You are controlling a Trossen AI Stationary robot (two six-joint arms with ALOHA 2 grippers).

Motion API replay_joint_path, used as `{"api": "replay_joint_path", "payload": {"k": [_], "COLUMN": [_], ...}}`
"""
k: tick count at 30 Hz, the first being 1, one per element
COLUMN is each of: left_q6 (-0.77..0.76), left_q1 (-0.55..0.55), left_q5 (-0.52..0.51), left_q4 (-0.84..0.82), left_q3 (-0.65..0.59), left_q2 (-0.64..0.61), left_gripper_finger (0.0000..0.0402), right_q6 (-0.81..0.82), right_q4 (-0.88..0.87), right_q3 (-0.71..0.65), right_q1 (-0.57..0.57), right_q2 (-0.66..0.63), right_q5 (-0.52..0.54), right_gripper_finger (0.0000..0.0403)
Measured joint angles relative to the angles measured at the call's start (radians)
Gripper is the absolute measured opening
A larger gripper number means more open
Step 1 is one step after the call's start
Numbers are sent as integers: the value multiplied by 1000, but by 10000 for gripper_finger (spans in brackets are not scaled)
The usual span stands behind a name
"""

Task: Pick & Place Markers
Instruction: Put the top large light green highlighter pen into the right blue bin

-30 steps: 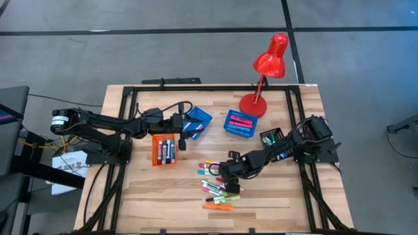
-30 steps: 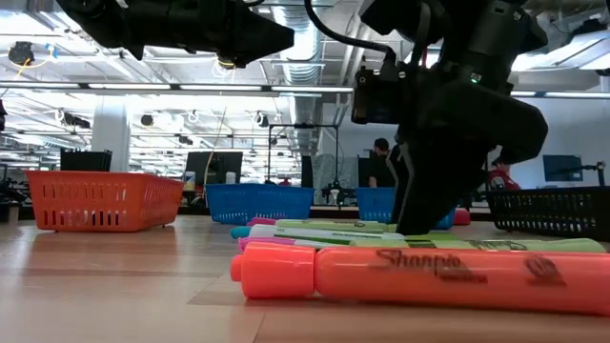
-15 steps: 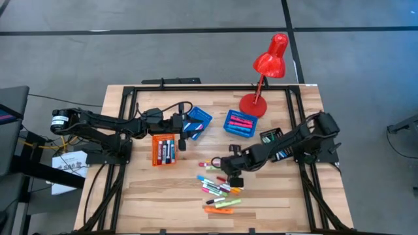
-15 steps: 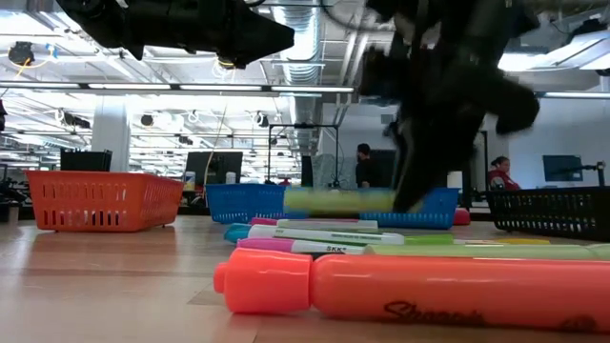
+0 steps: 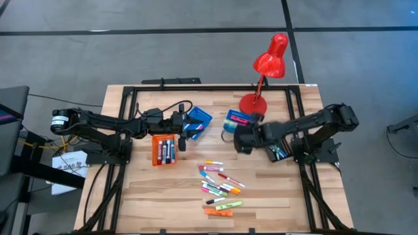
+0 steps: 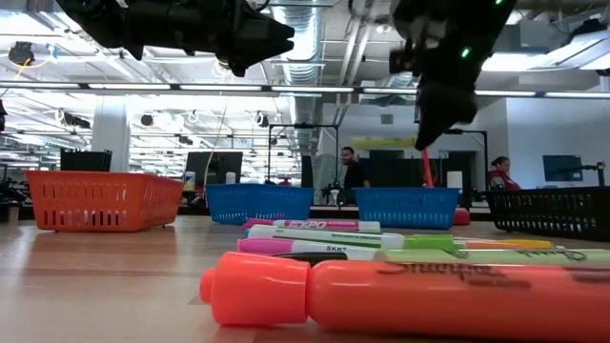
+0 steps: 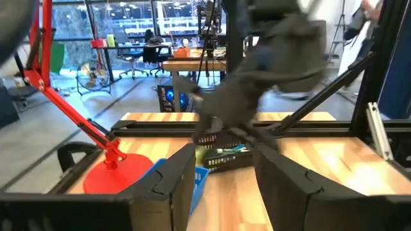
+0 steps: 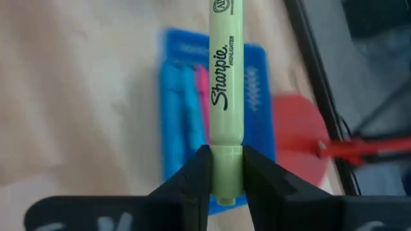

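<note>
- Plainly, the marker [image 8: 226, 96] in hand is a pale yellow-green highlighter: light, rigid plastic with a smooth barrel, so it may slip or swing if pinched off-centre.
- It is held near one end, at the cap seam, with most of its length jutting forward past the fingers [image 8: 192, 176]; a hold nearer the middle would likely steady it more.
- The right claw [image 8: 226, 179] is narrowed onto that marker, one finger on each side of the barrel.
- In the high view the right claw [image 5: 243, 138] sits right of centre, just over the near edge of the blue tray [image 5: 236, 117], which already holds pink and blue markers.
- The rest of the markers [image 5: 219, 186] lie loose on the worktop [image 5: 157, 202] in the lower middle of the frame, well apart from the claw; some touch or cross, so singling one out will need care.
- The left claw [image 7: 221, 186] waits with its fingers partly open and nothing between them; in the high view the left claw [image 5: 183, 130] is left of centre, beside a second blue tray [image 5: 198, 119] and above the orange tray [image 5: 163, 149].
- A red lamp [image 5: 268, 65] stands at the upper right, close behind the first blue tray.
</note>
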Motion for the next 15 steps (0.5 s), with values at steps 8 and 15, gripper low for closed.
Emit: {"api": "replay_joint_path", "payload": {"k": [8, 15], "left_q6": [-14, -14], "left_q1": [-14, -32], "left_q5": [0, 0], "left_q4": [-22, -37], "left_q3": [-2, -3], "left_q2": [0, 0], "left_gripper_finger": [155, 155], "right_q6": [-26, -77], "right_q4": [-8, -4], "right_q3": [-45, -60], "right_q1": [-205, -277], "right_q2": [78, 147], "right_q5": [-79, -142], "right_gripper_finger": [85, 87]}}
